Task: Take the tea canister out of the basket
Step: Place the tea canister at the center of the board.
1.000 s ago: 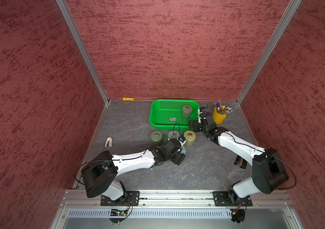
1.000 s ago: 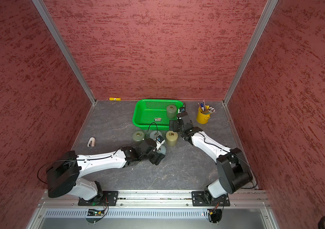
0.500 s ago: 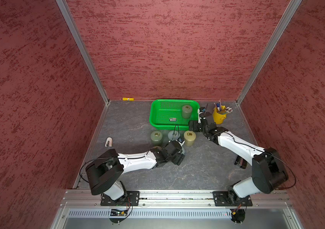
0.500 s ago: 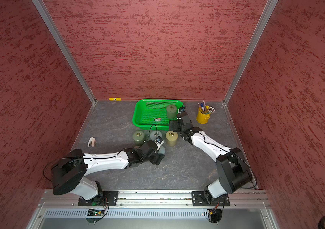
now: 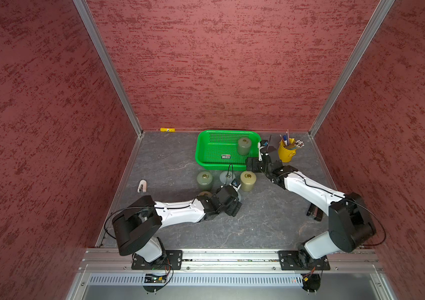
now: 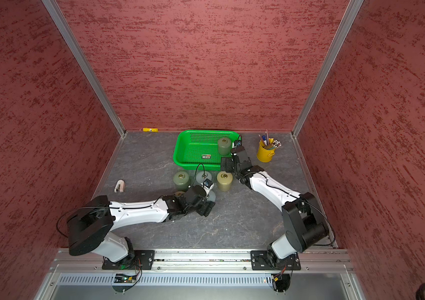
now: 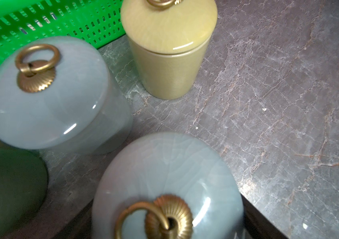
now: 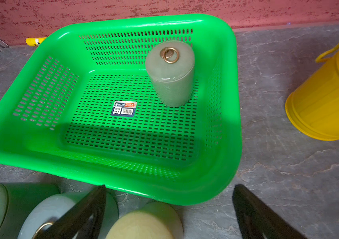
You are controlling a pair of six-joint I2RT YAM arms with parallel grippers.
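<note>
A grey-green tea canister (image 5: 244, 146) (image 6: 224, 146) (image 8: 170, 76) with a brass ring stands upright in the far right part of the green basket (image 5: 206, 161) (image 6: 182, 158) (image 8: 40, 149). My right gripper (image 5: 251, 164) (image 8: 169, 187) hangs open just outside the basket's near right corner, above a yellow-olive canister (image 5: 248, 180) (image 8: 143, 223), with nothing between its fingers. My left gripper (image 5: 233, 205) (image 7: 165, 215) is shut on a pale blue canister (image 7: 164, 175) (image 6: 210, 196) in front of the basket; I cannot tell whether it touches the table.
A dark green canister (image 5: 204, 180) and another pale blue one (image 5: 227, 177) (image 7: 46, 97) stand in front of the basket. A yellow bucket (image 5: 286, 153) (image 8: 328, 99) of pencils sits right of it. A small white object (image 5: 142, 186) lies left, and red walls enclose three sides.
My left arm's shoulder has turned and its gripper has stayed almost in place with the pale blue canister. The right arm has stayed put.
</note>
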